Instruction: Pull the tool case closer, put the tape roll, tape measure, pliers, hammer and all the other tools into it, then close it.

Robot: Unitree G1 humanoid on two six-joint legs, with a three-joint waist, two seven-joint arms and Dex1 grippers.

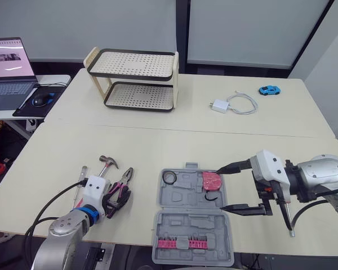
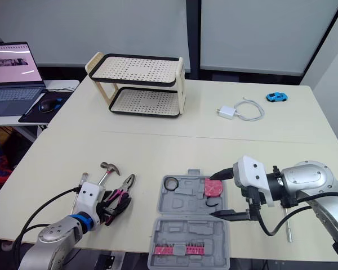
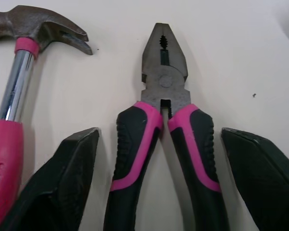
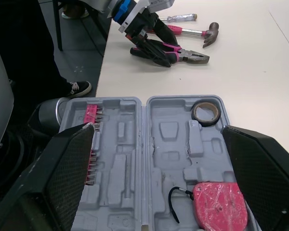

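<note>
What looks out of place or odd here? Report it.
Nothing is spilled or broken. The tape measure lies in the open tool case with its black strap looped loose beside it. A blue toy car and a charger on the far table are no tools.

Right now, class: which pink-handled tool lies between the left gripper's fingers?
The pliers: their handles sit between the open fingers of the left gripper; the hammer lies outside them.

Tool case (image 4: 120, 163): grey moulded plastic, matt.
Pliers (image 3: 164, 96): dull dark metal head, pink-and-black ribbed grips.
Hammer (image 3: 19, 62): worn metal head, polished shaft, pink dimpled grip.
Tape measure (image 4: 219, 207): glossy pink plastic.
Table (image 1: 158, 146): pale, smooth, matt.
</note>
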